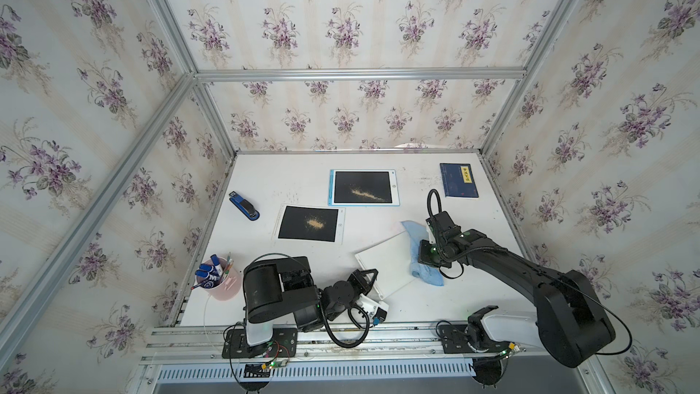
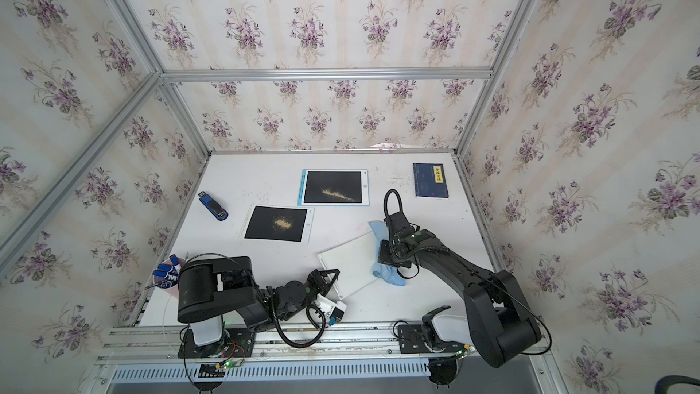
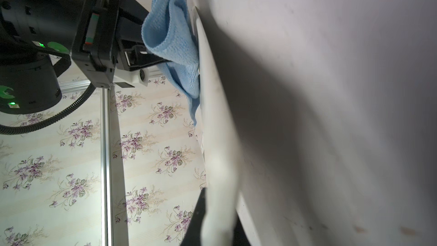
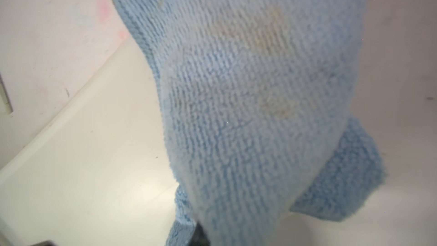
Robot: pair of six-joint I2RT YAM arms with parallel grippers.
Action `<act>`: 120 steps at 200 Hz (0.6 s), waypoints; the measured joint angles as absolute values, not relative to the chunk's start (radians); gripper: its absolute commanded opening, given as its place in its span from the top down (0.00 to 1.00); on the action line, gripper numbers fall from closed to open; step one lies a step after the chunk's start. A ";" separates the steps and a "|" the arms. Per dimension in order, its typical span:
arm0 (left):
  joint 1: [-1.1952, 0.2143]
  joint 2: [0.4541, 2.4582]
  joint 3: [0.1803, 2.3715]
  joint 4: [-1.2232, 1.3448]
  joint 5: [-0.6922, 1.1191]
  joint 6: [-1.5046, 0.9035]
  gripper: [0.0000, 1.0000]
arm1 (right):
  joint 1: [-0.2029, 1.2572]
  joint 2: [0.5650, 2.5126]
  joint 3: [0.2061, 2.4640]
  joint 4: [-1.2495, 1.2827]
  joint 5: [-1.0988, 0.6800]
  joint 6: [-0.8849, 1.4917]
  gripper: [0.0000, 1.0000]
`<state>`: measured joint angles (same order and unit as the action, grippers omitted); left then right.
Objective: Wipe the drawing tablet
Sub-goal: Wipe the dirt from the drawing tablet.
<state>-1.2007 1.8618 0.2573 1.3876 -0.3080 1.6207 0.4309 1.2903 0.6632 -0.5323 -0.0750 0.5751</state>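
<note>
- Blank tablet (image 1: 386,265): white, pale face up, askew near the front of the table (image 1: 416,183), right edge under the cloth
- Cloth (image 1: 426,274): light blue microfibre, bunched, brownish smudges, draped over that edge
- Blue-framed tablet (image 1: 363,187): flat at back centre, dark screen, tan dust streak
- White-framed tablet (image 1: 308,223): flat, just front-left of it, tan dust patch mid-screen
</note>
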 measured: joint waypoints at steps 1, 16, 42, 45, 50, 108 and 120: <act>-1.201 1.861 0.257 1.388 -0.308 1.621 1.00 | 0.431 1.290 0.665 -0.535 -0.071 0.576 1.00; -1.200 1.859 0.257 1.388 -0.315 1.621 1.00 | 0.431 1.302 0.704 -0.580 0.001 0.591 1.00; -1.200 1.856 0.257 1.388 -0.318 1.621 1.00 | 0.431 1.317 0.776 -0.646 0.084 0.604 1.00; -1.200 1.856 0.257 1.388 -0.318 1.621 1.00 | 0.431 1.314 0.782 -0.649 0.089 0.604 1.00; -1.200 1.856 0.257 1.388 -0.319 1.621 1.00 | 0.431 1.308 0.792 -0.652 0.094 0.604 1.00; -1.200 1.860 0.257 1.388 -0.322 1.621 1.00 | 0.525 1.315 0.879 -0.492 -0.279 0.487 1.00; -1.201 1.861 0.257 1.389 -0.323 1.621 1.00 | 0.609 1.385 0.933 -0.455 -0.371 0.458 1.00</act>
